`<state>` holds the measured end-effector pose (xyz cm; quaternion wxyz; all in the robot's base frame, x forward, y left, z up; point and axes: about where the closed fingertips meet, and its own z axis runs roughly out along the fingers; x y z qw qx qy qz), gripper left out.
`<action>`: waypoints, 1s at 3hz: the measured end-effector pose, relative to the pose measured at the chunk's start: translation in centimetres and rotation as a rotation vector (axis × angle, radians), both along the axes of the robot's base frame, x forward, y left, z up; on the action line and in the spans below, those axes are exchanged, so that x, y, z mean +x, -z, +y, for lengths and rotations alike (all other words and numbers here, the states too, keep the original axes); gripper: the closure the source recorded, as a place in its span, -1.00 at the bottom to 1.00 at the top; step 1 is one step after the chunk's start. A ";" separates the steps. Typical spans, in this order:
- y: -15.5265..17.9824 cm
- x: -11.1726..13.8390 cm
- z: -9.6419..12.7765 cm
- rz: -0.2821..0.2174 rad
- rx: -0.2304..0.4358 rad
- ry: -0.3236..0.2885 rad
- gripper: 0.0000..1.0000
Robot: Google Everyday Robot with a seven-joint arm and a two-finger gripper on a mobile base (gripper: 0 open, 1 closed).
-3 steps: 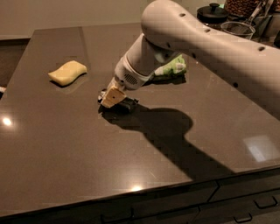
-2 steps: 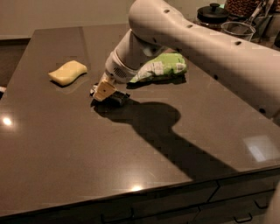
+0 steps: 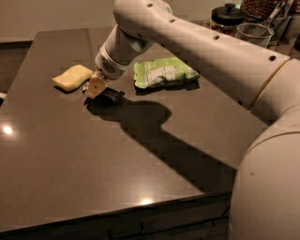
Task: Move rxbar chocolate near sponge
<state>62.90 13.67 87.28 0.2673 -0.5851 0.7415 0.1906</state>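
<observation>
The rxbar chocolate (image 3: 111,95) is a small dark shiny bar low over the dark table (image 3: 93,159), just right of the sponge. The sponge (image 3: 72,77) is pale yellow and lies at the table's back left. My gripper (image 3: 96,88) reaches down from the white arm (image 3: 187,42) and is shut on the left end of the bar, a short gap right of the sponge. The bar's left tip pokes out just left of the tan fingertips (image 3: 95,86).
A bright green snack bag (image 3: 161,72) lies right of the gripper, partly under the arm. A black-lidded jar (image 3: 226,18), a clear glass (image 3: 253,33) and another jar (image 3: 258,7) stand at the back right. The table's front edge runs near the bottom.
My gripper has moved left with the dark bar, away from the green bag and closer to the sponge. The sponge and the bag have not moved.
</observation>
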 end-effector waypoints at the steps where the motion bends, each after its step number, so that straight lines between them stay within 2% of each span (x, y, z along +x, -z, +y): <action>1: 0.0 1.5 1.9 0.006 -0.005 0.010 0.62; 2: 0.2 2.7 3.1 0.021 0.005 0.020 0.17; 3: 0.3 3.4 3.8 0.002 0.029 0.047 -0.27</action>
